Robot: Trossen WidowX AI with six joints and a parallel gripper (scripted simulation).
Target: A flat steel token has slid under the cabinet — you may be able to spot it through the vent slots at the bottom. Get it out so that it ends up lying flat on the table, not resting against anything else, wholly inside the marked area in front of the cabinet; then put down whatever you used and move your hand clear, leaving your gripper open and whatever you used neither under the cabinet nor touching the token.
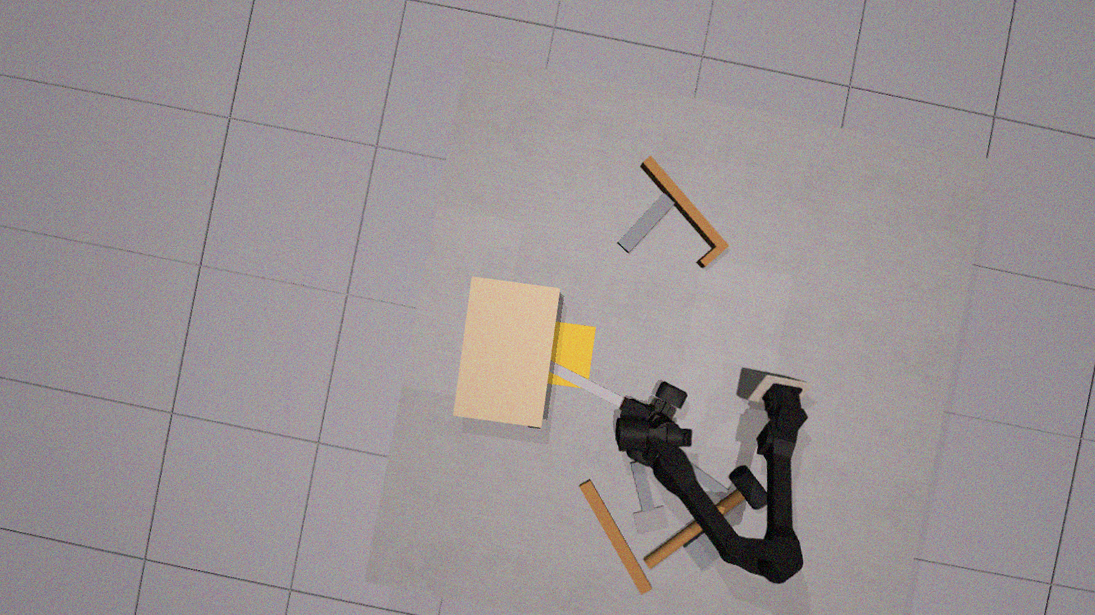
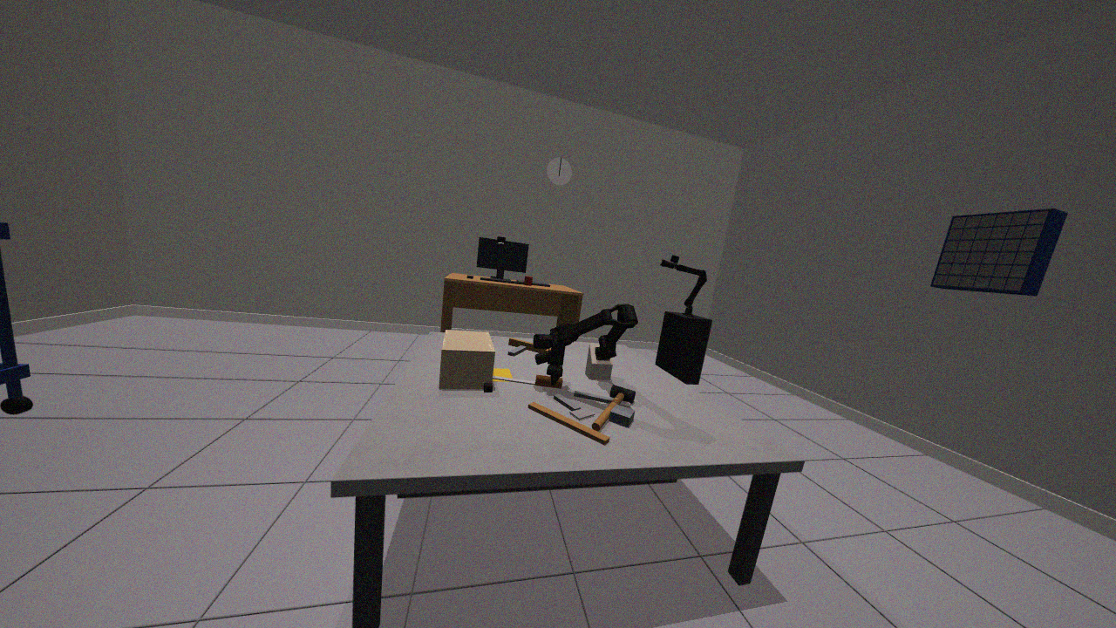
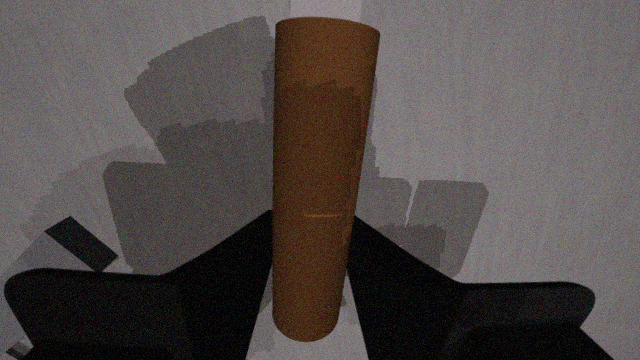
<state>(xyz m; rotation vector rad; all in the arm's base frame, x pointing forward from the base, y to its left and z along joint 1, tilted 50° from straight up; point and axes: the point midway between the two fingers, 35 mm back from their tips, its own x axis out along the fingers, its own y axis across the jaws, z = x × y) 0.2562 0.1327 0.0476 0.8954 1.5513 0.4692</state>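
Observation:
The pale cabinet (image 1: 506, 350) (image 2: 466, 366) stands on the table. The yellow marked area (image 1: 577, 349) (image 2: 503, 373) lies along its front. My gripper (image 1: 630, 405) (image 2: 553, 381) (image 3: 310, 220) is low over the table, out from the cabinet's front and beyond the area. It is shut on the round brown handle (image 3: 322, 125) of a tool. The tool's thin pale blade (image 1: 597, 386) runs from the handle across a corner of the yellow area to the cabinet's front edge, where its far end is hidden. I cannot see the steel token in any view.
A wooden bar (image 1: 615, 537) (image 2: 568, 423), a mallet (image 1: 690, 532) (image 2: 609, 411) and grey flat pieces lie on the near side, partly below the arm. A hooked wooden piece (image 1: 685, 202) lies beside a grey bar (image 1: 644, 224). A small black block (image 2: 487, 387) is at the cabinet's near corner.

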